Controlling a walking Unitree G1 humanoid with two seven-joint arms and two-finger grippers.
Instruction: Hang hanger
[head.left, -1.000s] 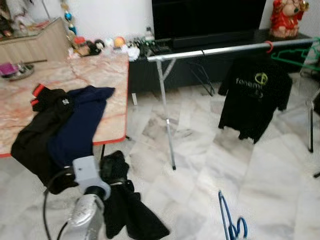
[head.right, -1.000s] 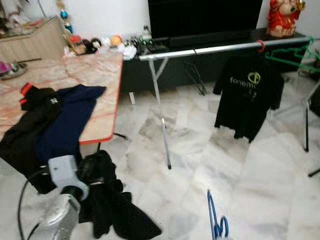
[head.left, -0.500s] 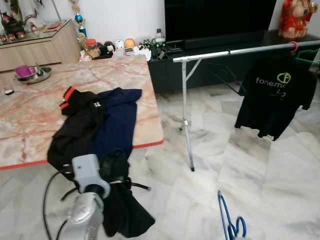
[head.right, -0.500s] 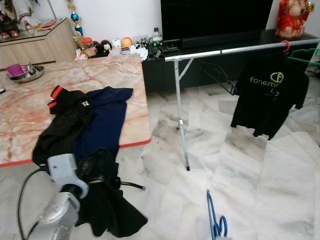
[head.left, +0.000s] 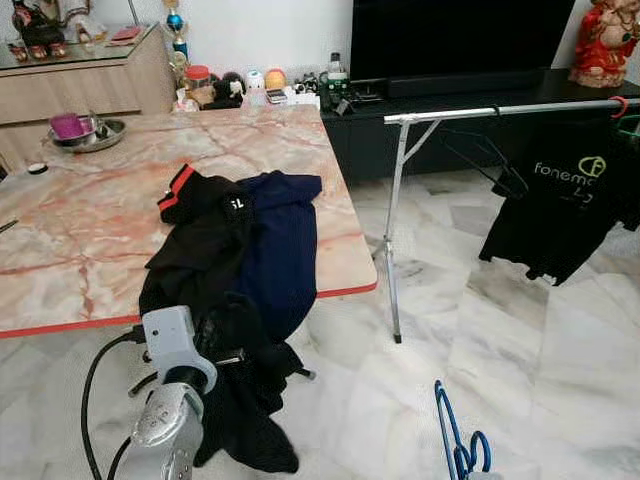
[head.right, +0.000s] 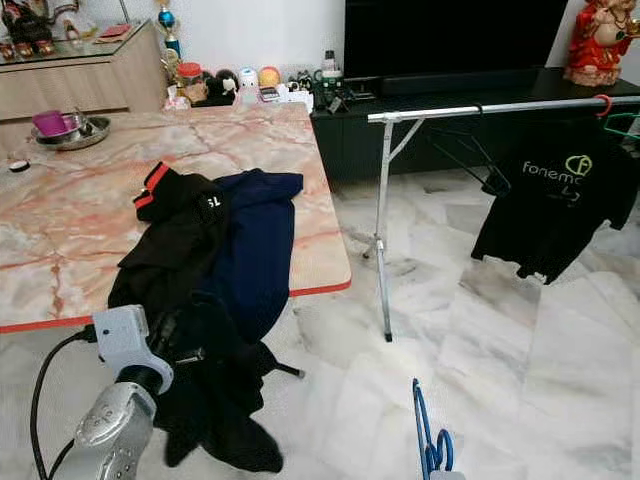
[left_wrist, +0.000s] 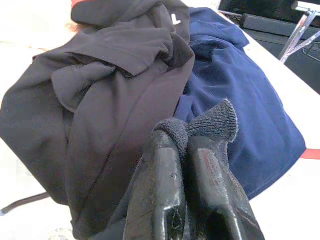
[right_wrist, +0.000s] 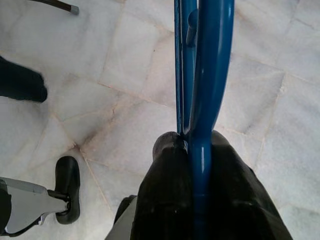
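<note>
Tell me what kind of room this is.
Probably a home living room used for laundry: a marble-topped table with shirts, a metal clothes rack holding a hung black T-shirt, and a large TV on a low cabinet.

This is a living room in a home. A large dark TV (head.left: 455, 35) stands on a low black console (head.left: 470, 110) against a white wall, with a red figurine (head.left: 603, 45) at one end and small toys and bottles (head.left: 265, 85) at the other. A wooden sideboard (head.left: 85, 85) holds ornaments. The floor (head.left: 540, 350) is pale veined marble tile. A pink marble tabletop (head.left: 80, 230) carries a metal bowl (head.left: 85, 132) and loose shirts (head.left: 235, 240). A metal drying rack (head.left: 480, 110) bears a black T-shirt (head.left: 565, 205) on a hanger.
</note>
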